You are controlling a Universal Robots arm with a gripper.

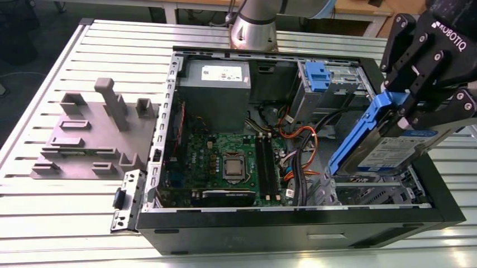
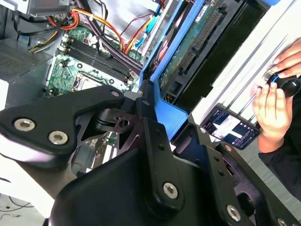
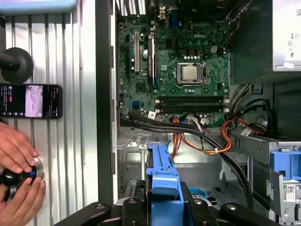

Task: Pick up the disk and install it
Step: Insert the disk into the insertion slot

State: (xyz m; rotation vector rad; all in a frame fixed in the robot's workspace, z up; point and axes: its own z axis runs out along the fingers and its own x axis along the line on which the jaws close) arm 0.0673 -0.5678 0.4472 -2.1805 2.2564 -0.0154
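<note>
One drive in hand: gripper (image 1: 408,111) closed on the disk (image 1: 387,149) by its blue bracket (image 1: 380,106), tilted over the drive cage (image 1: 365,192) at the exterior view's right. Risk: that tilt could jam the bracket on the cage, or snag the orange cables (image 1: 313,146) nearby.

The disk (image 1: 387,146) is held tilted over the case (image 1: 298,226) at the exterior view's right; fixture block (image 1: 89,134) is parked on the table (image 1: 60,218) leftward.

Black-linked gripper (image 1: 425,114), silver screws (image 2: 170,189), grey arm (image 1: 253,22)
</note>
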